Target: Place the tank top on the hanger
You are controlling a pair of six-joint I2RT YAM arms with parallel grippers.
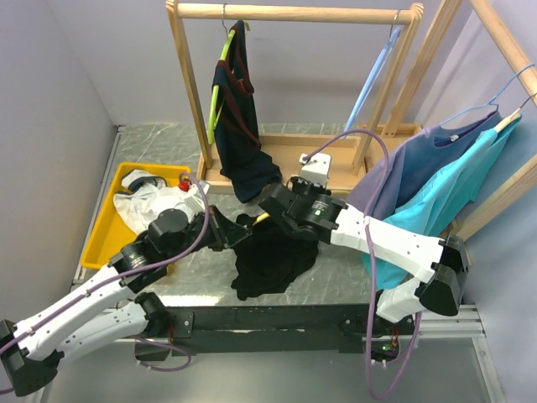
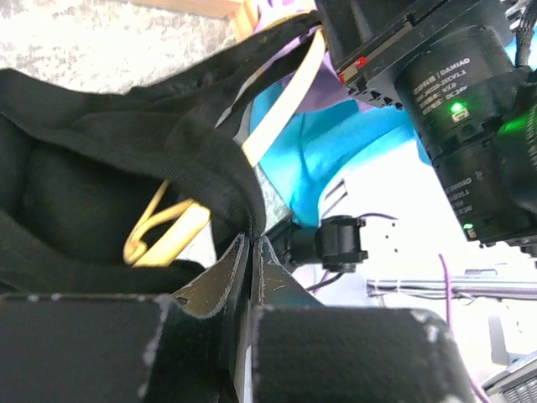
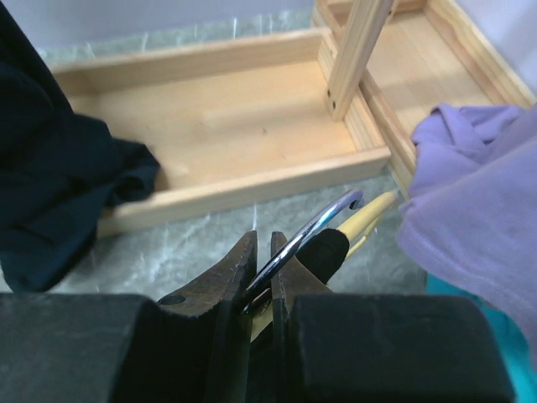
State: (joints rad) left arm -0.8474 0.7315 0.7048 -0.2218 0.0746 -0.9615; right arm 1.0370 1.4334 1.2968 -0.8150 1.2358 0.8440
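Observation:
The black tank top (image 1: 273, 256) hangs bunched between my two grippers over the table's front middle. My left gripper (image 1: 237, 232) is shut on a fold of the top's fabric; in the left wrist view the black cloth (image 2: 126, 168) drapes from the shut jaws (image 2: 252, 243). The yellow hanger (image 2: 277, 109) runs inside the cloth. My right gripper (image 1: 270, 201) is shut on the hanger at the base of its metal hook (image 3: 310, 231); a yellow arm (image 3: 369, 217) shows behind the jaws (image 3: 262, 252).
A wooden rack (image 1: 294, 13) stands behind, holding a navy red-trimmed garment on a lime-green hanger (image 1: 239, 109) and a light-blue hanger (image 1: 373, 75). Purple and teal shirts (image 1: 436, 180) hang at the right. A yellow bin with white cloth (image 1: 134, 197) sits at the left.

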